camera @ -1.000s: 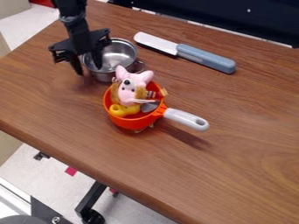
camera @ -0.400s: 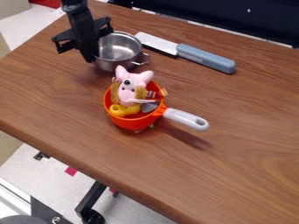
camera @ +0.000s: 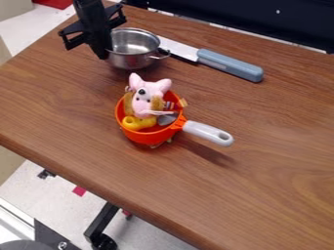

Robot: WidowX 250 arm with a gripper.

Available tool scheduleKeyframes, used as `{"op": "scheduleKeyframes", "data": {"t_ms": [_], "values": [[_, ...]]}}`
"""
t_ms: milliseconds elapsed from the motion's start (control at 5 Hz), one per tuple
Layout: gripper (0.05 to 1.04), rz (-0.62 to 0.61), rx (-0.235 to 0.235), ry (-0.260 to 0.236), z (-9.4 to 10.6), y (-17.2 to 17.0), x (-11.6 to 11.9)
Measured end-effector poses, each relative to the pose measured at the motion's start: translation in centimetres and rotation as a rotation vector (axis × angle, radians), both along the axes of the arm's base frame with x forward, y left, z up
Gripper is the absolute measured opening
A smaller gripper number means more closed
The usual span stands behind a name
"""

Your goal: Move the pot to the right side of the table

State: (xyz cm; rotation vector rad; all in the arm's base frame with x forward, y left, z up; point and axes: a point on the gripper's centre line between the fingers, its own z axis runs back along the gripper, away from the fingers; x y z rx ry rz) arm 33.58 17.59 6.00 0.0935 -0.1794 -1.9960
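The pot is up by the far left edge of the table, in front of the knife, whose blade it partly hides. The claw is clamped on the pot's left rim, and I'd say the pot is a little off the wood. So the grasp looks made and the carry is the step in hand, with most of the way across left to go. Next it wants a bit more height, then a level swing right, clear of the knife and of the orange pan with the pink toy in it. Held by one side, the pot could tip.
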Motion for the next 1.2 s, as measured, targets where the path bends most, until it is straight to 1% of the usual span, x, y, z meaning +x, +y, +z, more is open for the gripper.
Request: {"op": "scheduleKeyframes", "data": {"t_ms": [200, 400, 600, 800, 1000, 1200], "values": [[0.056, -0.019, -0.059, -0.007, 1.5, -1.7, 0.0], [0.056, -0.046, -0.058, -0.058, 4.0, -4.0, 0.0], [0.056, -0.055, -0.064, -0.099, 5.4, -7.6, -0.2], [0.056, -0.109, -0.070, -0.086, 5.7, -11.1, -0.8], [0.056, -0.169, -0.041, -0.096, 4.1, -14.6, -1.2], [0.056, -0.237, -0.037, -0.100, 2.9, -17.9, -1.5]]}}
